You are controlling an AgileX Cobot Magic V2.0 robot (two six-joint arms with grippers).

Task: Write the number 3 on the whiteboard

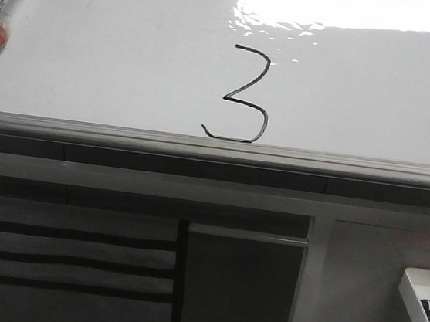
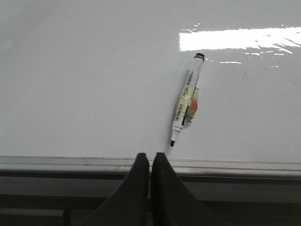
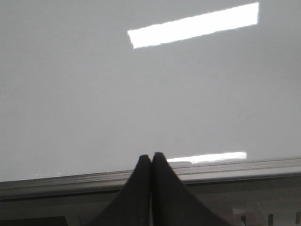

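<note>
My left claw [image 2: 150,157] has its fingers pressed together with nothing between them, tips over the grey rail [image 2: 70,164] of the whiteboard [image 2: 84,84]. Just beyond those tips an uncapped marker [image 2: 186,100] lies on the board, nib toward the claw. My right claw [image 3: 151,158] is likewise closed and empty above the rail. In the front view I see the number 3 [image 1: 244,96] drawn just above the rail; neither claw shows there.

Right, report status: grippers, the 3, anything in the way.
Left gripper shut, empty. Right gripper shut, empty. Number 3 drawn on whiteboard. Marker lies on the board, uncapped, clear of the digit.
</note>
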